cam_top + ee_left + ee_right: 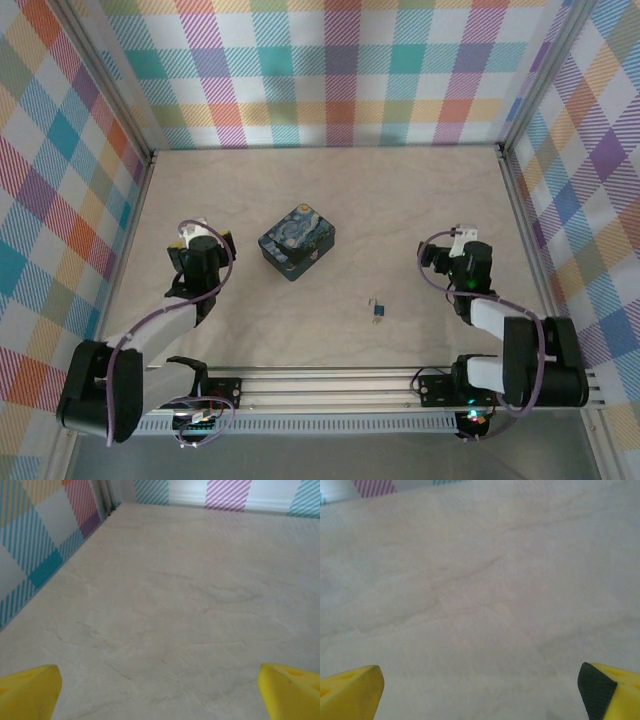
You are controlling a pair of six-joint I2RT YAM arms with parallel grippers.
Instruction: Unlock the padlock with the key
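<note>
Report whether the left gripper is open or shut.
Open: on the left gripper the yellow fingertips sit far apart, table showing between them.

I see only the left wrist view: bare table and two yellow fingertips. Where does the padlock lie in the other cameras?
Observer: In the top view the padlock lies on the table, nearer to the right gripper than to yours, and touching neither.
Operator: Does anything else stand on the table?
Observer: Yes, a painted tin stands between the left gripper and the right gripper, farther from the arm bases than the padlock.
Operator: Is the right gripper holding something?
Observer: No. In the right wrist view its fingers stand wide apart over bare table.
</note>
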